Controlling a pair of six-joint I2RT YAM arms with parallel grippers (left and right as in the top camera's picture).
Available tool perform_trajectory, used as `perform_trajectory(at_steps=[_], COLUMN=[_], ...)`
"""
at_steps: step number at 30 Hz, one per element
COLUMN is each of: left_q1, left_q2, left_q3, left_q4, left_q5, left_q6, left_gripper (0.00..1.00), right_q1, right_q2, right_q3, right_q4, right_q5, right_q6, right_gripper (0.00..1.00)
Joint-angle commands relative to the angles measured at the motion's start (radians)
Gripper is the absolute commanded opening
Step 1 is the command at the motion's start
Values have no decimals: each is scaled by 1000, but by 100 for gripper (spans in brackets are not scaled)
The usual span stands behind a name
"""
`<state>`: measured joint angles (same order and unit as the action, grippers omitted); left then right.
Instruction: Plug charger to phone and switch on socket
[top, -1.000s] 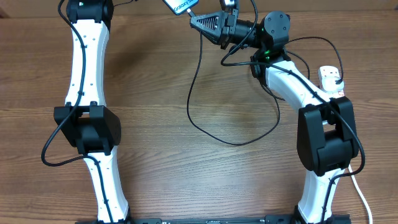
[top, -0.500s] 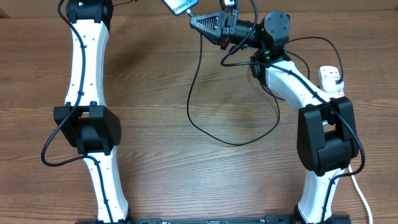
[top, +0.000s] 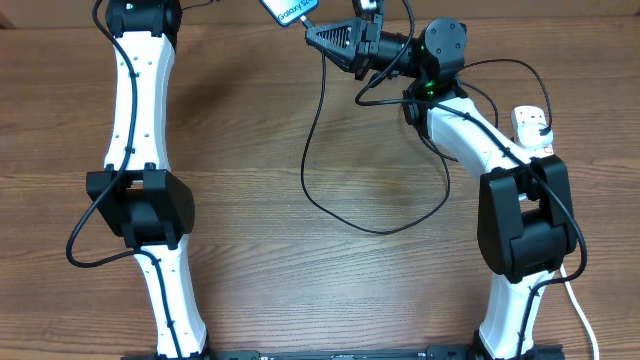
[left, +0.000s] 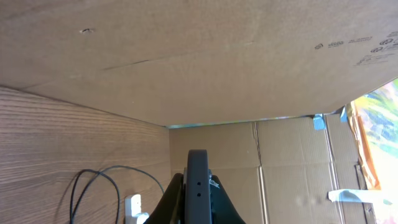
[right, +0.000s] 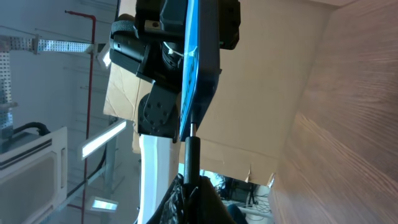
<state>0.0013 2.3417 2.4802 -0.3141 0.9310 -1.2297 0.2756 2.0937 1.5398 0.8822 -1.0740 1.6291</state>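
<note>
The phone (top: 290, 10), with a light blue screen and dark "Galaxy" text, is held up at the table's far edge. My left gripper (left: 198, 190) is shut on it; the left wrist view shows its dark edge (left: 198, 171) between the fingers. My right gripper (top: 314, 34) is shut on the charger's small plug tip (right: 191, 152). In the right wrist view the tip meets the lower edge of the phone (right: 200, 68). The thin black charger cable (top: 372, 229) loops across the table. The white socket (top: 532, 126) lies at the right, behind my right arm.
A cardboard wall (left: 205, 62) stands behind the table's far edge. The socket (left: 134, 208) and a loop of black cable (left: 93, 180) also show in the left wrist view. A white cord (top: 582, 320) runs down at the right front.
</note>
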Motion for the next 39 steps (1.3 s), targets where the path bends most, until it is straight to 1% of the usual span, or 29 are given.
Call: perform_trajectory(at_steps=[1, 9, 16, 24, 34, 39], left_q1=[-27, -28, -28, -28, -29, -30], left_q2=[-6, -6, -6, -6, -6, -6], left_q3=[6, 6, 6, 6, 6, 6], left_q4=[5, 5, 6, 88, 87, 87], left_q5=[65, 68, 73, 161, 178, 169], left_q6=[19, 10, -43, -41, 1, 3], left_gripper=[4, 4, 4, 4, 4, 4], right_q1=[2, 2, 2, 0, -2, -2], right_q2=[-37, -37, -37, -37, -37, -37], right_q3=[24, 24, 24, 24, 24, 24], right_q4=[11, 10, 10, 10, 11, 10], right_q5=[44, 42, 42, 42, 43, 50], right_q6=[33, 31, 21, 19, 12, 18], right_gripper=[4, 4, 4, 4, 4, 4])
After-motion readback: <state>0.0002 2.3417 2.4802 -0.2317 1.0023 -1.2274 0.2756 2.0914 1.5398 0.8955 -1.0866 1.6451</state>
